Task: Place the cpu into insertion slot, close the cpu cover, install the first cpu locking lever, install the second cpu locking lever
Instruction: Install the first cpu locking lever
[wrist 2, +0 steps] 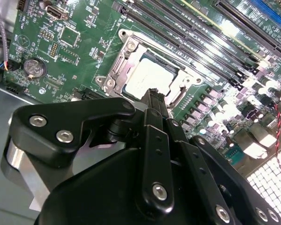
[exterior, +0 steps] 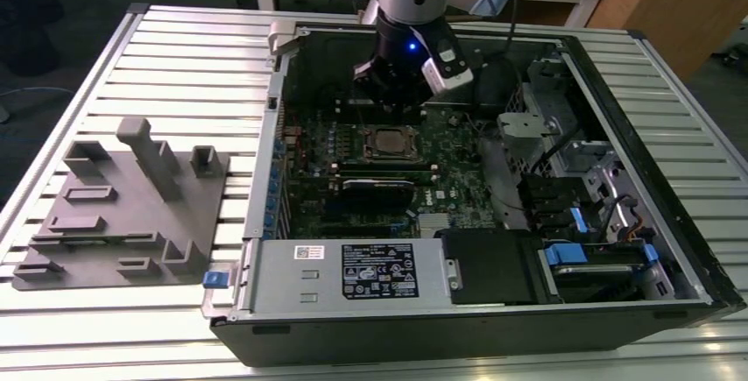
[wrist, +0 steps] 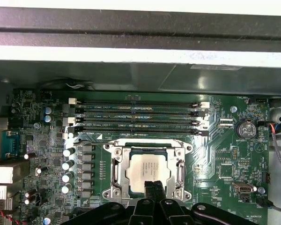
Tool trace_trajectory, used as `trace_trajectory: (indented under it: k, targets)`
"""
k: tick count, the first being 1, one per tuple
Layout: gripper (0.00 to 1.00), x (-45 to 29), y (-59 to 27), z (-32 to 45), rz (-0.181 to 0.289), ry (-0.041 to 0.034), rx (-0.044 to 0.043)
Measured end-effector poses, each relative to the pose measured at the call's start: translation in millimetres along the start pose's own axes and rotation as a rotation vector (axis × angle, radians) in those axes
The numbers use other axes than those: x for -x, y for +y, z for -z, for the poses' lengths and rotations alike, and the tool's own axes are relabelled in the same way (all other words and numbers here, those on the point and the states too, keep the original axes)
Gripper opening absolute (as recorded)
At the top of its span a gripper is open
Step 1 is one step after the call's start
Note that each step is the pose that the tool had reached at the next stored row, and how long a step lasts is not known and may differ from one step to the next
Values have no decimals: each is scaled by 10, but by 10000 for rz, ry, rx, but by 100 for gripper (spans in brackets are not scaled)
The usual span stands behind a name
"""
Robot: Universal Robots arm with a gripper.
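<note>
Deep inside the open computer case (exterior: 468,346) on the slatted worktop (exterior: 175,48), toward its far side in the exterior view, hovering with the gripper (wrist: 153,185) just over one edge of the insertion slot (wrist: 116,192). Fingers (wrist: 148,188) pressed together, nothing between them; reads more as a pushing pose than a grasp.

Seated flat in the slot: the cpu (wrist: 147,169), so the first step is judged done. Lying down around the chip, by the look of it: the cpu cover (wrist: 180,171), its window framing the metal top; judged closed, or very nearly. Cannot tell from either wrist view whether the two locking levers are hooked; probably both left to do.

As for the cpu: small, square, dull silvery-grey on top with faint print, level, edges parallel to the frame, tiny against the green board (wrist: 225,154). Just beside the slot, long memory slots (wrist: 140,117).
</note>
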State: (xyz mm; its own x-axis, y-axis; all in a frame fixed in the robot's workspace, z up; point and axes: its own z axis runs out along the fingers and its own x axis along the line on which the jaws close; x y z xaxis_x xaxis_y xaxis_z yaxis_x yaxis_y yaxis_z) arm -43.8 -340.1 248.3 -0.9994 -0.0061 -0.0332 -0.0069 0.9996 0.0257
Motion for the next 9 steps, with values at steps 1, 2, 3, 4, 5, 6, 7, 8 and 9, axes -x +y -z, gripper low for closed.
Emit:
trace_trajectory:
  k: [1,2,3,4,5,6,7,8,9]
  targets:
    - [11,0,0,3,0,0,1]
    - [11,0,0,4,0,0,1]
    - [11,0,0,4,0,0,1]
    - [11,0,0,5,0,0,1]
    - [11,0,0,5,0,-1,1]
    - [11,0,0,5,0,0,1]
    - [11,0,0,5,1,-1,1]
    - [11,0,0,5,0,0,1]
    - [11,0,0,5,0,0,1]
